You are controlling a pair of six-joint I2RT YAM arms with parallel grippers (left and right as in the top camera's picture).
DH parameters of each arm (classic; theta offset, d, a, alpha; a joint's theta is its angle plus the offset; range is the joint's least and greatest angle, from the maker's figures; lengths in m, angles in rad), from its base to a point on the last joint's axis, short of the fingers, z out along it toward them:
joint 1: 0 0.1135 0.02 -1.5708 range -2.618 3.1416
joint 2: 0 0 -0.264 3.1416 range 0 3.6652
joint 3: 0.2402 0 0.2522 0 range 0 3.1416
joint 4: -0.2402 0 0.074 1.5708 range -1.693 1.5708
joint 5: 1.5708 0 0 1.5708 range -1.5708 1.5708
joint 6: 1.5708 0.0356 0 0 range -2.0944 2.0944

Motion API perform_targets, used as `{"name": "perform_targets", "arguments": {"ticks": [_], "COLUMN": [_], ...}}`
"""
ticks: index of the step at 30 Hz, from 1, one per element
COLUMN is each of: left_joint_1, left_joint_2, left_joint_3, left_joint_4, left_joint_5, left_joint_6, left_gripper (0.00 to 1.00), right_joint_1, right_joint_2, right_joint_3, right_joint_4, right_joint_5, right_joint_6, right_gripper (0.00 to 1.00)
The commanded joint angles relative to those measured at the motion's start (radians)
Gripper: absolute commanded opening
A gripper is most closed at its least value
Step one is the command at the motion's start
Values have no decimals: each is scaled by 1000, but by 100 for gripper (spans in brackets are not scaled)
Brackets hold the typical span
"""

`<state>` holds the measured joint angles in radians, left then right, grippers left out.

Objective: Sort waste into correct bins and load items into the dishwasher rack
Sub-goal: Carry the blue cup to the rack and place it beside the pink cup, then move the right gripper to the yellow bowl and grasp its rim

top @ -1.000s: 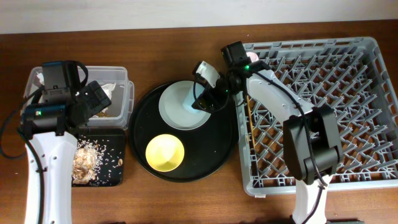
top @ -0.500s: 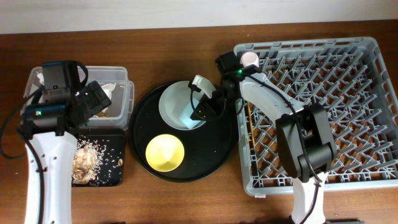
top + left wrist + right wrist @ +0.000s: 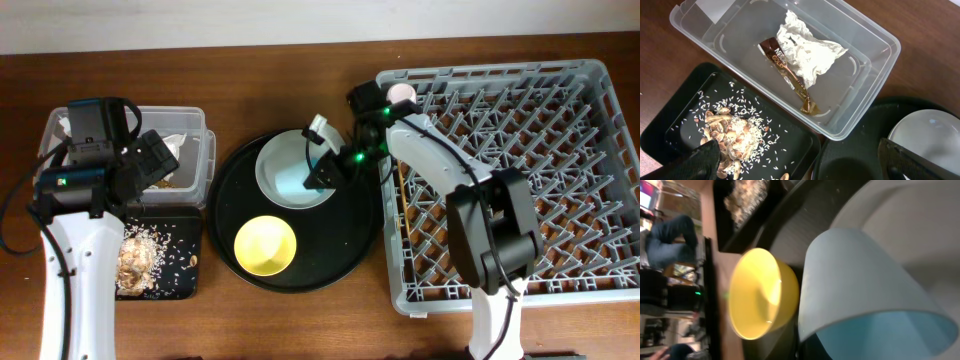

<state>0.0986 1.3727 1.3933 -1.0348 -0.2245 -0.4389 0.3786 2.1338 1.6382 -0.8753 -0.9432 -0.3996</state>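
Lying in clear tub [image 3: 740, 35]: napkin [image 3: 810, 50], wrapper [image 3: 785, 67]; scraps [image 3: 732, 135] in black tray [image 3: 675, 125].

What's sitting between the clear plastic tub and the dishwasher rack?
In the overhead view, a large round black tray lies between the clear tub and the dishwasher rack, carrying a grey-green plate and a yellow bowl.

Tabletop [image 3: 300, 60], left to right: tub [image 3: 205, 150] with shallow tray [image 3: 185, 285] just in front of it; round tray [image 3: 350, 255] in the middle; rack [image 3: 600, 180] at the right, just beside the round tray.

In tub: napkin [image 3: 807, 50] lying over wrapper [image 3: 771, 54].

In shallow tray: food scraps [image 3: 732, 137].

On round tray: plate [image 3: 275, 165] at back, bowl [image 3: 265, 245] in front of it. Cup [image 3: 860, 280] on plate's right side.

Second cup [image 3: 401, 93] in rack's back left corner.
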Motion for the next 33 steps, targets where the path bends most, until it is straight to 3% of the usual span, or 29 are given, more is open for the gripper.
{"name": "perform_targets", "arguments": {"ticks": [1, 3, 5, 9, 11, 14, 19, 21, 25, 28, 33], "left_joint_1": [3, 3, 3, 3, 3, 3, 3, 3, 3, 3, 3], "left_joint_2": [-6, -6, -6, -6, -6, -6, -6, -6, -6, -6, -6], "left_joint_3": [13, 13, 13, 13, 13, 13, 13, 13, 13, 13, 13], "left_joint_4": [1, 0, 0, 0, 0, 0, 0, 0, 0, 1, 0], "left_joint_5": [0, 0, 0, 0, 0, 0, 0, 0, 0, 0, 0], "left_joint_6": [-9, -10, -10, -10, -10, -10, -10, -10, -9, -10, -10], "left_gripper": [99, 99, 99, 99, 99, 99, 99, 99, 99, 99, 99], "right_joint_1": [-68, -216, -361, -503, -517, -517, -503, -496, -499, -530, -643], "right_joint_2": [-149, -213, -211, -185, -140, -80, 13, 22, 21, -3, -101], "right_joint_3": [90, 92, 56, -50, -93, -94, -94, -94, -94, -93, -92], "right_joint_4": [-48, -100, -173, -153, -127, -106, -8, 2, -83, -232, -351], "right_joint_5": [-166, -371, -354, -374, -479, -479, -466, -364, -116, -110, -92], "right_joint_6": [141, 155, 143, 77, -15, -56, -127, -129, -129, -278, -264], "right_gripper": [4, 4, 4, 4, 4, 4, 4, 4, 4, 4, 4]}}
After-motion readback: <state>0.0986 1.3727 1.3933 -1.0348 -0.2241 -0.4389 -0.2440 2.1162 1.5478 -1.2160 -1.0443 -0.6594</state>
